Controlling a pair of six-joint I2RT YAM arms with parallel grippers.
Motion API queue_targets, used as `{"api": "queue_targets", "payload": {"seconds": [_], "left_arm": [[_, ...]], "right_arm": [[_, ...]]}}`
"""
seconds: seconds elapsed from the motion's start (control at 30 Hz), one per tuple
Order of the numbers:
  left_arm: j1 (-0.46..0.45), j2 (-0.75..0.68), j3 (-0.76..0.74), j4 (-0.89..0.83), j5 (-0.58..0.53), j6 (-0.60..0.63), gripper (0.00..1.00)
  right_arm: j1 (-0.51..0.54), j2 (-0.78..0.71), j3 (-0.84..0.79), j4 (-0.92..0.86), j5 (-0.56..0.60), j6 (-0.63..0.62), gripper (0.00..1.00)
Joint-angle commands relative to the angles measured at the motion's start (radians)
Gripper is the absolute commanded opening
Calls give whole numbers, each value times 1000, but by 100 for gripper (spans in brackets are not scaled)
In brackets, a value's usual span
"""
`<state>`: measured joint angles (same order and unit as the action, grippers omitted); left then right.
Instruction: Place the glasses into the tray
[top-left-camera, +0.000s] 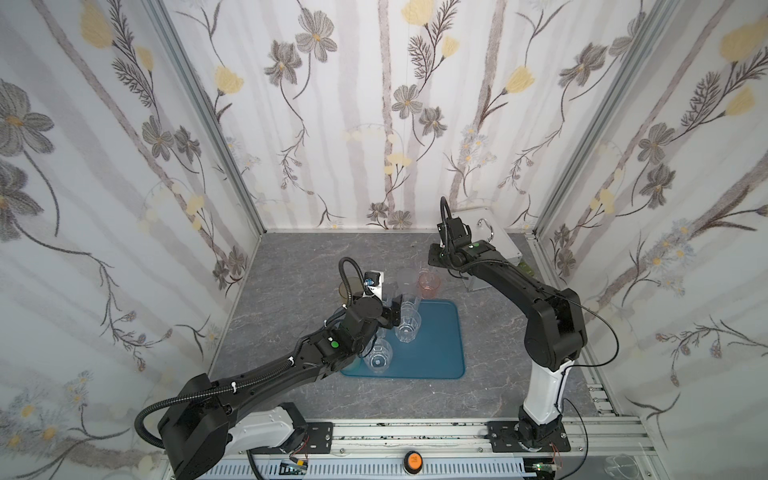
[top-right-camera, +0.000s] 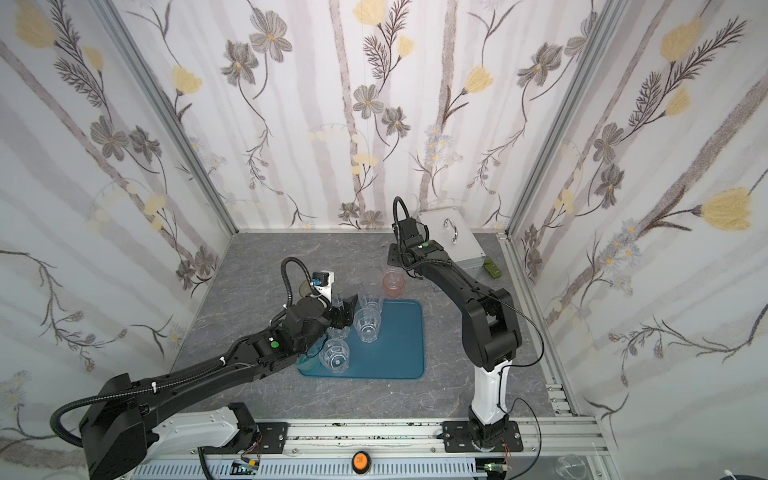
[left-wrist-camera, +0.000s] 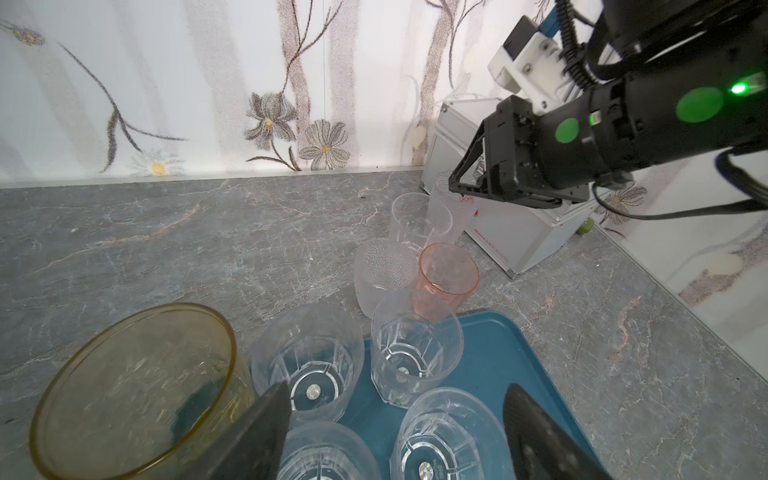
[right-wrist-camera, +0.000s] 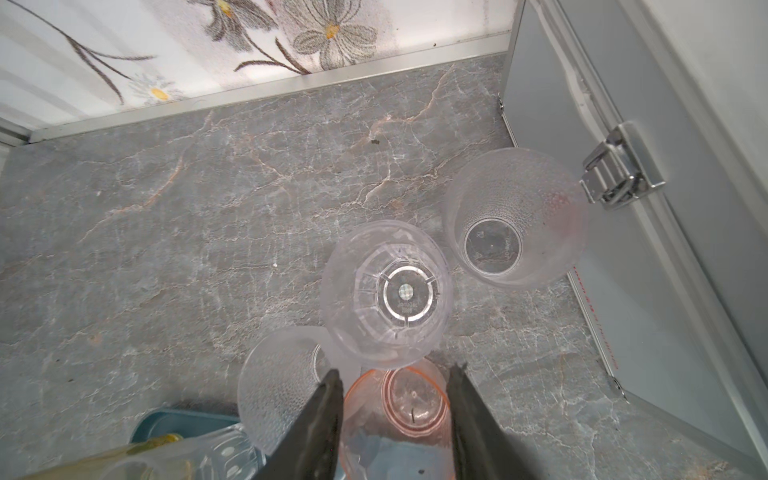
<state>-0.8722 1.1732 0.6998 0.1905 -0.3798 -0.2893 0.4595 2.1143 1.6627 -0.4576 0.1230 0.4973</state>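
1. Far left, the amber glass (left-wrist-camera: 137, 390) stands upright on the grey table (top-left-camera: 291, 286), just outside the left edge of the teal tray (top-left-camera: 440, 357).
2. Next, the left gripper (left-wrist-camera: 397, 388) hangs high over the tray's left side. Its jaws are released and spread wide, grasping nothing, and its arm lies across the tray's near-left corner.
3. On the tray's left half, clear faceted glasses stand upright and packed close, some (top-left-camera: 409, 326) farther back and some (top-left-camera: 379, 357) nearer.
4. Just behind the tray's far edge, on the table, are a frosted glass (left-wrist-camera: 384, 270) and the pink glass (left-wrist-camera: 446, 278). They stand too close together to tell whether they touch.
5. Behind those two, another clear glass (right-wrist-camera: 386, 291) and a second frosted glass (right-wrist-camera: 515, 216) crowd in.
6. The right gripper (right-wrist-camera: 397, 370) hovers above this cluster. Its jaws are partly parted and hold nothing, with the pink glass showing beneath the gap.
7. Far right, the silver case (top-left-camera: 498, 245) with its handle sits in the back corner, just beside the second frosted glass.
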Motion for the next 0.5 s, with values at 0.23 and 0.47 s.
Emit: {"api": "queue_targets", "payload": {"seconds": [0.23,0.47], "left_arm": [[4,-40,-43,24,14,-55,83],[4,-52,-52,24,15,-62,83]], "right_arm": [[-4,166,105,-38,86,39,40],[-12,215,133,-33,70,44,26]]}}
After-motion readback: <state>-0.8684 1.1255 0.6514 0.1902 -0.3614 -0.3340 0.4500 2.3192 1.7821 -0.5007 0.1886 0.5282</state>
